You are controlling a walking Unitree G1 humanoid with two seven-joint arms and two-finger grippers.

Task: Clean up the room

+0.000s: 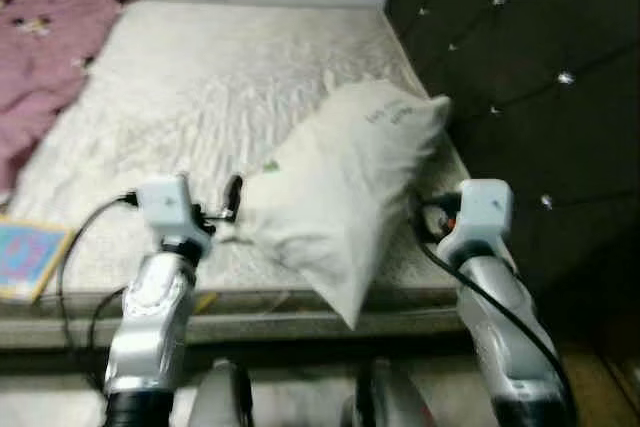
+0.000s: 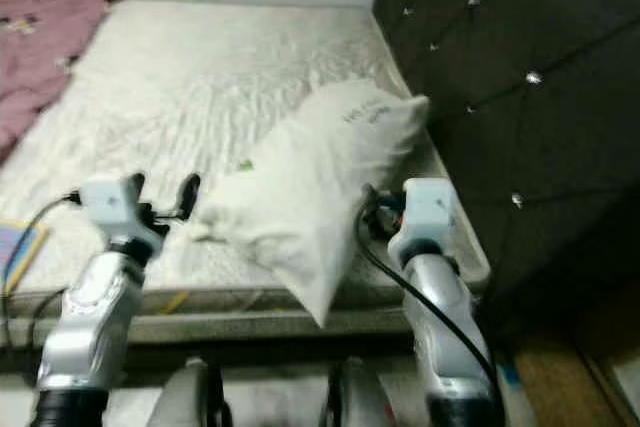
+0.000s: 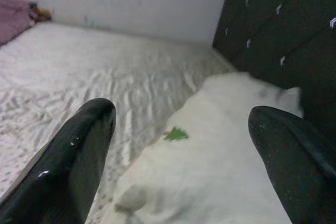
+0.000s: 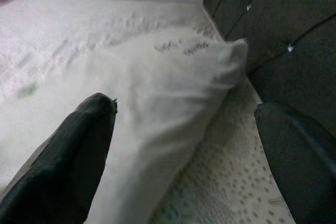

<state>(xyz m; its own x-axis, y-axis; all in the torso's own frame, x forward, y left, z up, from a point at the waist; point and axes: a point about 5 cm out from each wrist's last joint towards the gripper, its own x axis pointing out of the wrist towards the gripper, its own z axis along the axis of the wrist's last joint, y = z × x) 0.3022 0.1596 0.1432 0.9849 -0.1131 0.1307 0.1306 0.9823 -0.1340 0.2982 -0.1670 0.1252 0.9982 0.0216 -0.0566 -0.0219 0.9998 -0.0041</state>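
Both grippers, left and right, stand spread wide flanking the white pillow. Its corner overhangs the mattress edge between them. Bare sheet lies beyond.

White pillow lies on bed by dark headboard; left end effector beside it; pink blanket far corner.

Bed: bare white quilted mattress, wrinkled surface, dark tufted headboard along robot's right. White pillow lies near headboard, one corner hanging over near edge of mattress. Pink blanket bunched at far left corner. Blue-and-yellow book flat at near left edge, well apart from pillow.
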